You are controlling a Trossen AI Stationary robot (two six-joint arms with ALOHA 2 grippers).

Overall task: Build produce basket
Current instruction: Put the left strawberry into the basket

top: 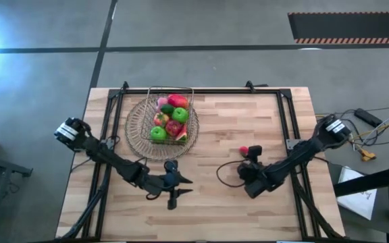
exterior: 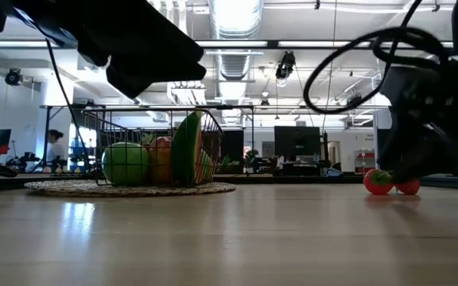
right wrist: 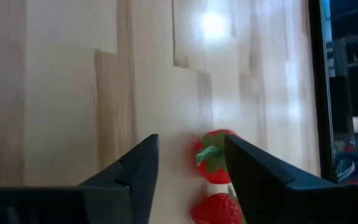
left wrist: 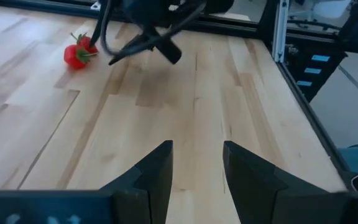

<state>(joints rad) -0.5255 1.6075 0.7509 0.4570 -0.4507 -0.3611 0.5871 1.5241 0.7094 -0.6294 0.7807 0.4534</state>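
Right gripper (right wrist: 188, 163) was spread, berries (right wrist: 216, 165) just beyond its jaws, ungrasped. Other produce (top: 171, 118) judged basketed (top: 170, 90). Left gripper (left wrist: 196, 163) spread, empty.

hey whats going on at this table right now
A two-armed robot is filling a wire basket with toy produce. The basket sits on a round woven mat and already holds green apples, a red apple and other pieces. Two small red berries are left out on the wood. The right claw is open and low by them, one berry partly between its fingers, not gripped. The left claw hovers open near the table's middle, holding nothing.
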